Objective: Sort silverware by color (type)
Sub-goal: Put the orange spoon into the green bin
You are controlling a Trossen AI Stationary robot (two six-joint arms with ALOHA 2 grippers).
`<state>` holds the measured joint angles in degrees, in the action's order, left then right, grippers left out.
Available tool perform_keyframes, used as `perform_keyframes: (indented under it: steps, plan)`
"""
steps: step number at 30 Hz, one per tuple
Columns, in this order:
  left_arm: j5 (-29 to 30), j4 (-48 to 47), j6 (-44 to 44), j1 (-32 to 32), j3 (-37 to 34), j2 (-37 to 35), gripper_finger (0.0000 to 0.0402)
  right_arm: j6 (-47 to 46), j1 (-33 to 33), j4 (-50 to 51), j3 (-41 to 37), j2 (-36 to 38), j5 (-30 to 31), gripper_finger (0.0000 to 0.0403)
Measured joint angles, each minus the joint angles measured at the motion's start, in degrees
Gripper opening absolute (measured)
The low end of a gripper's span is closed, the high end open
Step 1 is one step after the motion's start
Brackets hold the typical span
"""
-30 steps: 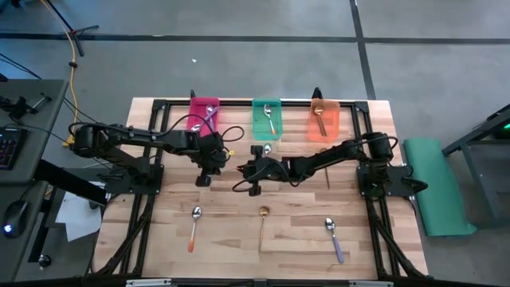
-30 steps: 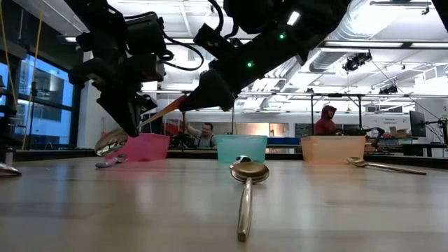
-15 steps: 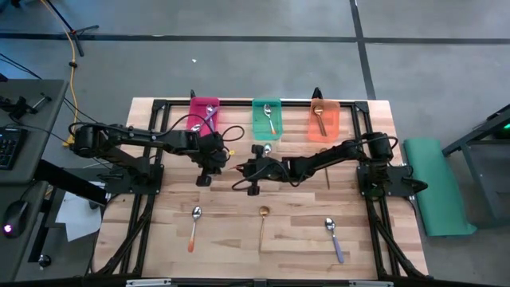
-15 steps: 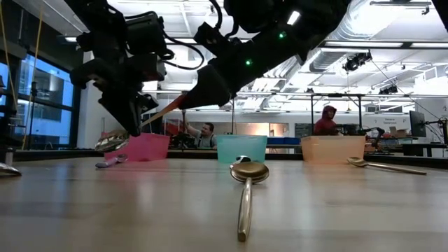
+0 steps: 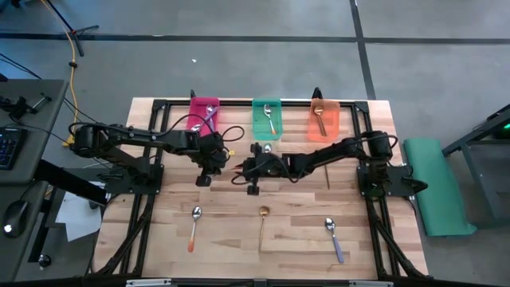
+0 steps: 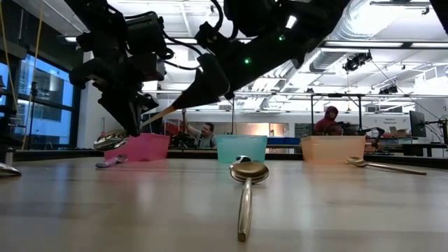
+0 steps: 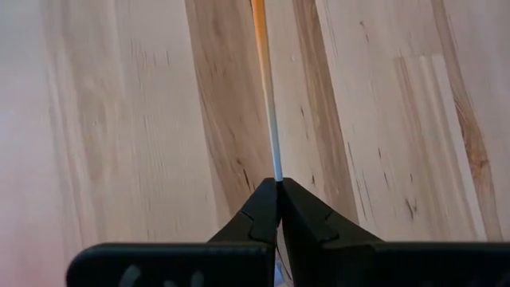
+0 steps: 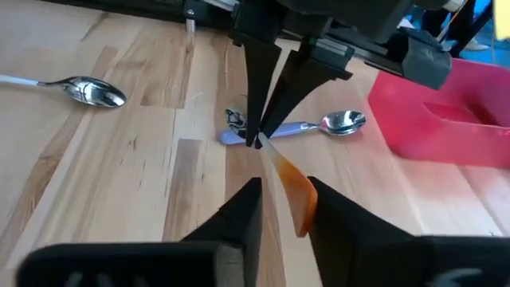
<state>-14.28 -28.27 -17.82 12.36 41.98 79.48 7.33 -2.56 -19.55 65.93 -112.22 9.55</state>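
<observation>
My left gripper (image 5: 209,162) stands mid-table, fingers pointing down, shut on an orange-handled spoon (image 6: 162,113). The spoon's silver bowl (image 6: 112,142) hangs just above the wood. Its orange handle (image 8: 293,194) rises toward my right gripper (image 8: 283,209). That gripper is open, one finger on each side of the handle's free end; whether it touches the handle I cannot tell. On the near part of the table lie an orange-handled spoon (image 5: 194,226), a gold spoon (image 5: 263,224) and a purple-handled spoon (image 5: 334,237). My left gripper pinches the spoon's thin metal neck (image 7: 276,174) between its two fingertips (image 8: 256,119). The fingers come from above, pointing down, and lie across the spoon. The spoon is lifted clear and tilted, bowl low and orange handle slanting upward.
Red (image 5: 203,116), teal (image 5: 267,119) and orange (image 5: 324,120) bins stand along the far edge, each with a spoon inside. A purple-handled spoon (image 8: 320,125) lies on the wood beside the red bin, and another spoon (image 5: 267,149) lies before the teal bin. People stand in the room beyond.
My right gripper has crept slightly toward my left gripper along the orange handle. The spoon has stayed in my left gripper's hold.
</observation>
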Motion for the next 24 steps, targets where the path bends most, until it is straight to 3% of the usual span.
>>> perform_keyframes:
  steps: [5, 12, 24]
  plan:
    - [0.1, 0.0, -0.1, 0.0, 0.0, 0.0, 0.0, -1.5, 1.1, -0.4, 0.0, 0.0, -2.2, 0.0008]
    - [0.2, 0.7, 1.1, 0.0, 0.0, 0.0, 0.0005, -1.0, 0.8, -0.8, 0.0, 0.0, -2.1, 0.0002]
    - [3.1, 10.1, 3.1, 0.0, -1.3, -7.1, 0.0101, 1.7, -0.1, 1.9, 0.0, 0.9, 4.0, 0.0]
